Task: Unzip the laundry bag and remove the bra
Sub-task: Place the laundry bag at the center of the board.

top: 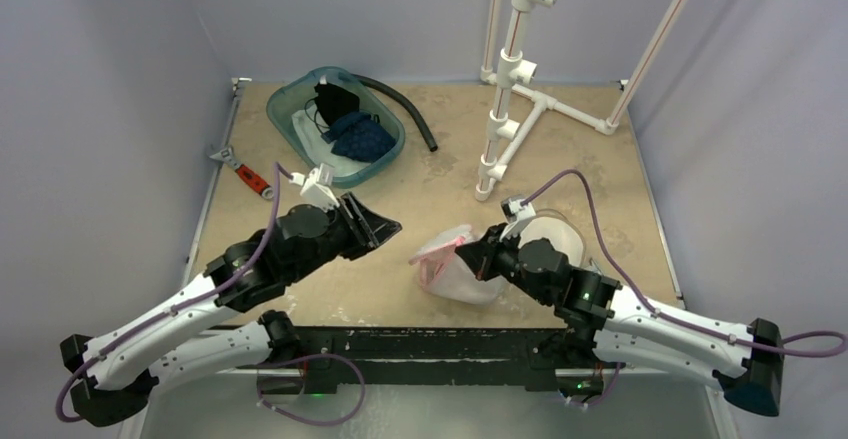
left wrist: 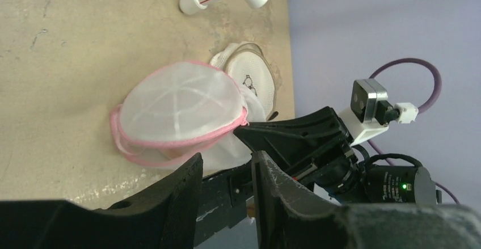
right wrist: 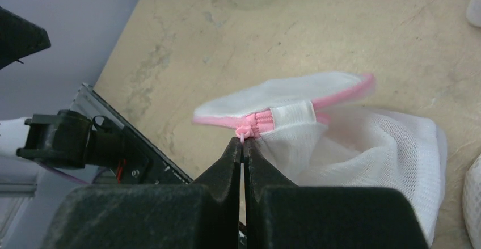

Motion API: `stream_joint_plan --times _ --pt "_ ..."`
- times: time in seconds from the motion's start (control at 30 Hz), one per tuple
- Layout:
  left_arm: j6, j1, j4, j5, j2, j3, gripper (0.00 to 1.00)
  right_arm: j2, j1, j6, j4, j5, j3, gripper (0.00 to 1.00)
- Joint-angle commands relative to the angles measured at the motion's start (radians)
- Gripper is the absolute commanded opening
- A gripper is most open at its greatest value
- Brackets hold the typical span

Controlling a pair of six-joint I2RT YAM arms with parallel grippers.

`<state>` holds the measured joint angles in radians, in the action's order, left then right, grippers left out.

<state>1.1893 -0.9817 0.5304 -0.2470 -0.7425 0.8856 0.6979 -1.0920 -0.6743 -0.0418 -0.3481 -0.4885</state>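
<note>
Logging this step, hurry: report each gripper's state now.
Left gripper: fingers open, holding nothing, apart from the laundry bag.
Right gripper: fingers closed on the bag's pink zipper pull.

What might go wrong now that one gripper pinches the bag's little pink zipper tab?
1. The right gripper holds only the tiny zipper pull at its very tips, so it may slip out.
2. The left gripper is open and apart from the laundry bag. Nothing pins the bag, so a tug may drag it instead of unzipping.

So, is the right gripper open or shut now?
Shut: the right gripper pinches the pink zipper pull of the laundry bag.
</note>
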Motion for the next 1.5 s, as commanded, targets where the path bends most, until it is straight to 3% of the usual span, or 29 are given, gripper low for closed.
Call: stream_joint_plan --times 0.0,0.17,0.3,0.53,0.67,0.77,0.87,1.0,1.2,1.3,1.47 --pt "-0.038 0.006 -0.025 -0.095 0.051 -0.025 0.41 -0.058 0.001 -0.059 -0.014 0.048 0.042 0.0" --pt "-0.111 0.006 -0.027 -0.166 0.151 -0.126 0.65 -0.113 0.001 -0.139 0.032 0.002 0.076 0.0" --pt "-0.108 0.005 -0.09 -0.109 0.151 -0.236 0.71 -0.169 0.0 -0.249 0.135 -0.054 0.099 0.0" --pt "0.003 0.005 -0.195 0.008 -0.044 -0.355 0.72 -0.309 0.0 -0.313 0.232 -0.101 0.097 0.03" --pt "0.014 0.005 -0.336 0.049 -0.112 -0.467 0.69 -0.32 0.0 -0.317 0.292 -0.102 0.059 0.4" --pt "0.001 0.005 -0.437 0.09 -0.178 -0.525 0.69 -0.32 0.0 -0.308 0.318 -0.111 0.027 0.51" --pt "0.007 -0.002 -0.588 0.154 -0.251 -0.564 0.68 -0.315 0.0 -0.269 0.321 -0.113 -0.003 0.53" --pt "0.006 -0.027 -0.672 0.161 -0.306 -0.578 0.68 -0.265 0.0 -0.142 0.256 -0.071 -0.06 0.58" --pt "0.087 -0.034 -0.82 0.16 -0.339 -0.633 0.69 0.013 -0.001 0.011 0.269 -0.017 -0.217 0.61" --pt "0.16 -0.062 -0.878 0.155 -0.392 -0.654 0.69 0.065 -0.001 0.029 0.261 -0.031 -0.26 0.61" --pt "0.427 -0.131 -1.043 0.115 -0.48 -0.718 0.71 0.053 -0.001 0.035 0.199 -0.038 -0.249 0.61"
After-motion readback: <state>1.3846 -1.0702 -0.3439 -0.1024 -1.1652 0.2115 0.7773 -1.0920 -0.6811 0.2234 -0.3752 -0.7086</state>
